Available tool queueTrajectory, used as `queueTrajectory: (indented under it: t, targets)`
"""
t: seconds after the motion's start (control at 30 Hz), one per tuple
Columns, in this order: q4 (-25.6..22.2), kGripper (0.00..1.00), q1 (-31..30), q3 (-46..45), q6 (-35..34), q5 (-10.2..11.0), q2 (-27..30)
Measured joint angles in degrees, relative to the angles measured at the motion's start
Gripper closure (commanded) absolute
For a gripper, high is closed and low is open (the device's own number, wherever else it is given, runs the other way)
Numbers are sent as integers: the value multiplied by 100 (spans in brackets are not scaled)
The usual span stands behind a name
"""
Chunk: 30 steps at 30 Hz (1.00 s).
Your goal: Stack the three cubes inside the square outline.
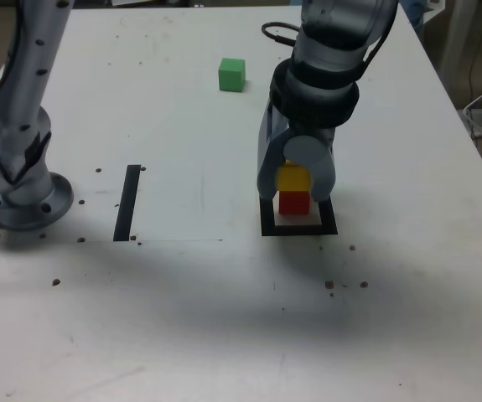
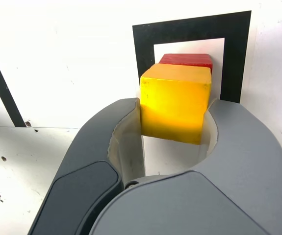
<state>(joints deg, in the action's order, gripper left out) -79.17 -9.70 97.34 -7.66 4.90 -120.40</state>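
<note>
Table (image 1: 182, 318) holds everything. Gripper (image 1: 297, 177) pinches the yellow cube (image 2: 175, 100) between its fingers. Black square outline (image 1: 299, 229) surrounds the red cube (image 1: 294, 203), directly beneath the yellow one. Black strip (image 1: 127, 203) lies left of the outline; the green cube (image 1: 232, 75) sits farther back, in the exterior view.

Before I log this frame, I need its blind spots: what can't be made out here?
- Contact between yellow cube and red cube: gripper covers their sides in the exterior view; yellow overlaps red in the wrist view.
- Green cube's underside: faces the table.
</note>
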Motion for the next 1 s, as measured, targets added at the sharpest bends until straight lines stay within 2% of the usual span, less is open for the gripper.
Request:
queueTrajectory:
  t: [0.27,0.43,0.67,0.83,0.9,1.0]
  targets:
    - [5,70,0,18,28,-7,0]
    - [16,64,25,44,53,-6,1]
    - [16,36,41,42,132,-67,1]
    - [9,8,47,16,185,-125,1]
    - [-11,2,47,13,185,-122,1]
    - [-44,1,47,2,163,-66,1]
